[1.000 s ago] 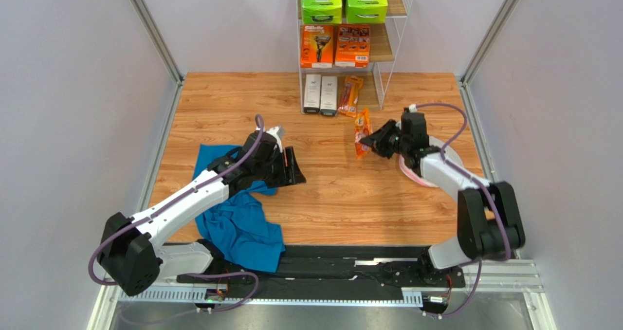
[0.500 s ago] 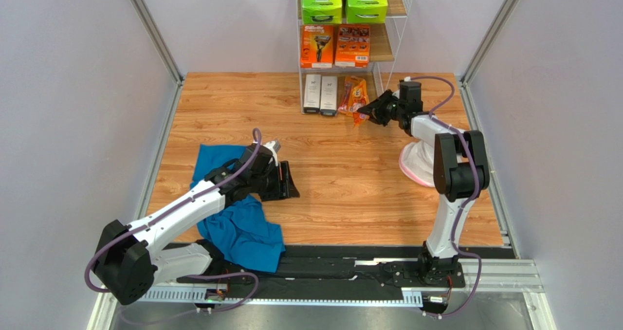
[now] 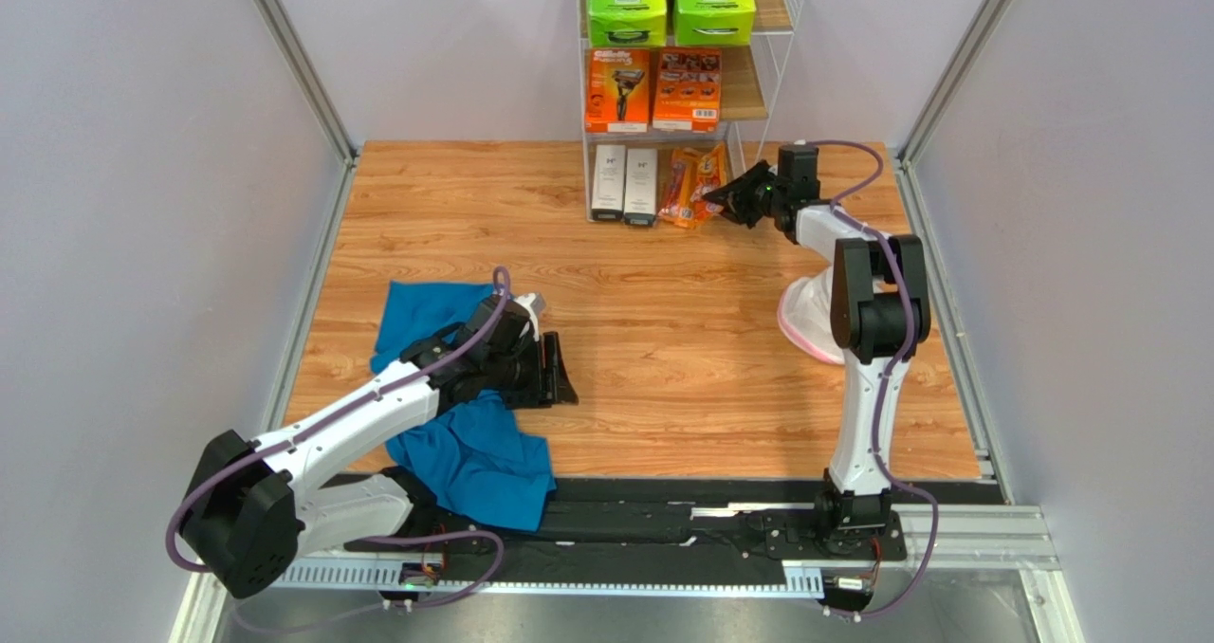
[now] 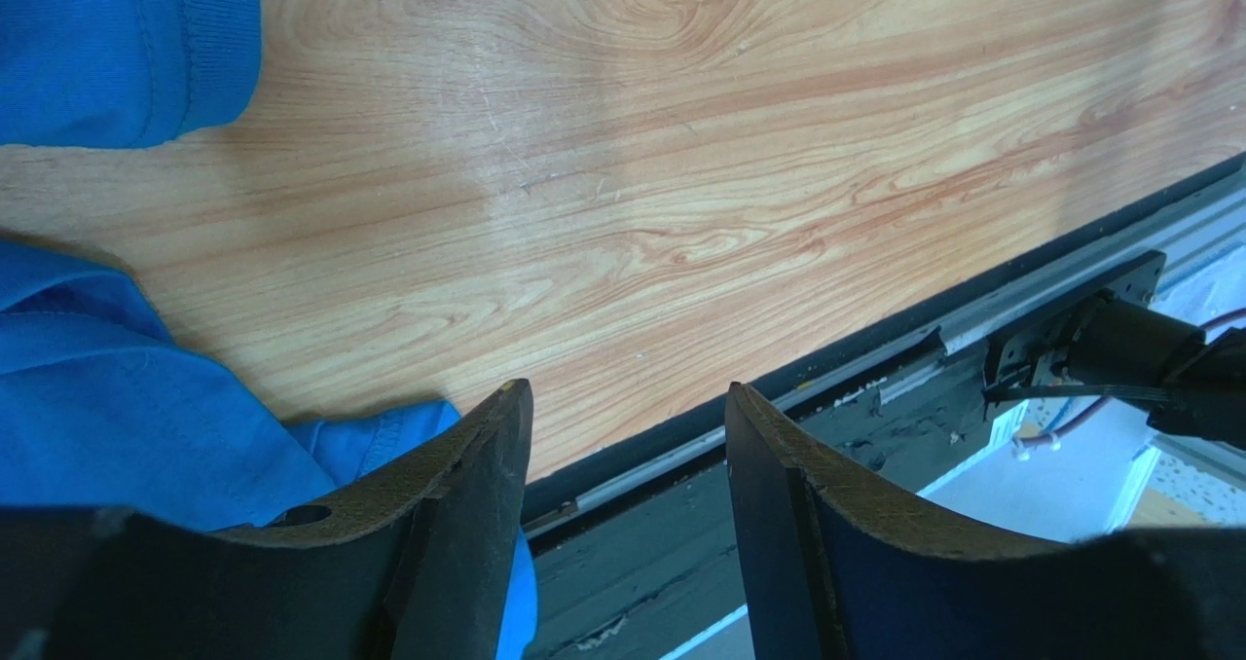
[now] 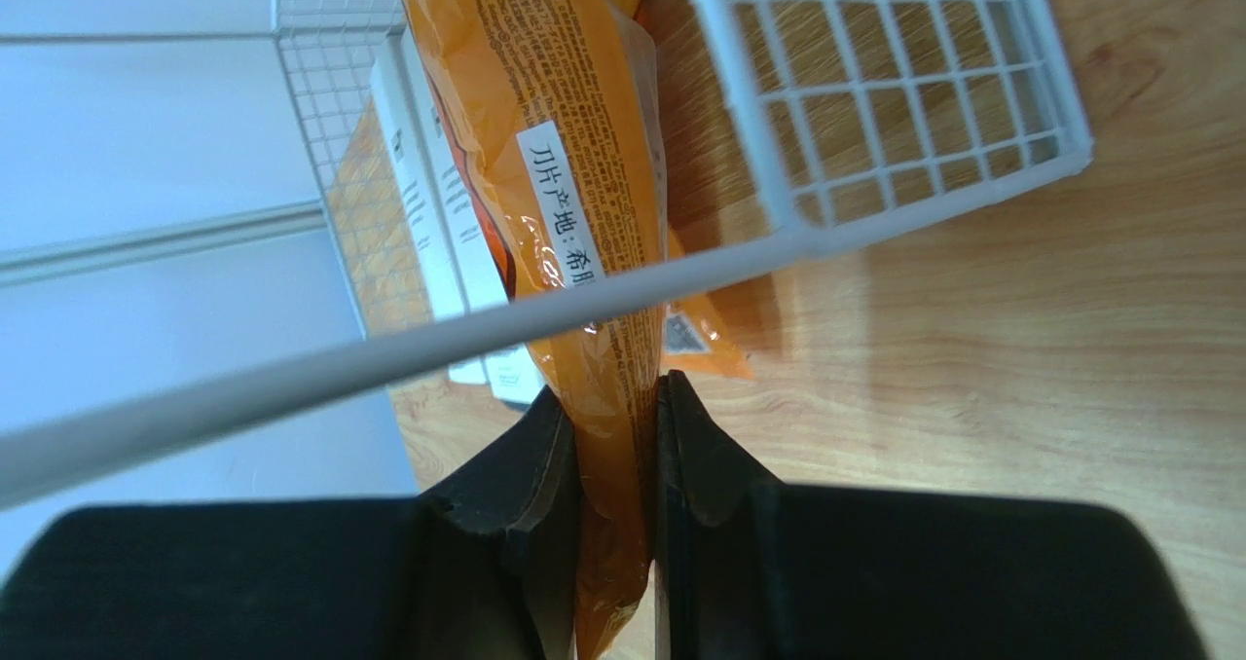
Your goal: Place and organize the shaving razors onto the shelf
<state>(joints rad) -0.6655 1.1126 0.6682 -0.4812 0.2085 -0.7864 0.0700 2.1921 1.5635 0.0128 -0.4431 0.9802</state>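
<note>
Right wrist view, right gripper [image 5: 614, 397], fingers clamped on orange blister razor pack [image 5: 571, 149] at white wire shelf [image 5: 878, 218], left gripper [image 4: 626, 397], fingers parted, empty, beside blue cloth [image 4: 117, 397]

Left arm [image 3: 356, 416] and right arm [image 3: 857, 418] were white-linked, black-jointed, with purple cables [image 3: 841, 144] looping above the base rail [image 3: 641, 511].

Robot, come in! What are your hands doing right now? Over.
Right gripper shut on orange razor pack, at bottom tier of shelf. Left gripper open, empty, beside blue cloth. Shelf wire close by pack.
</note>
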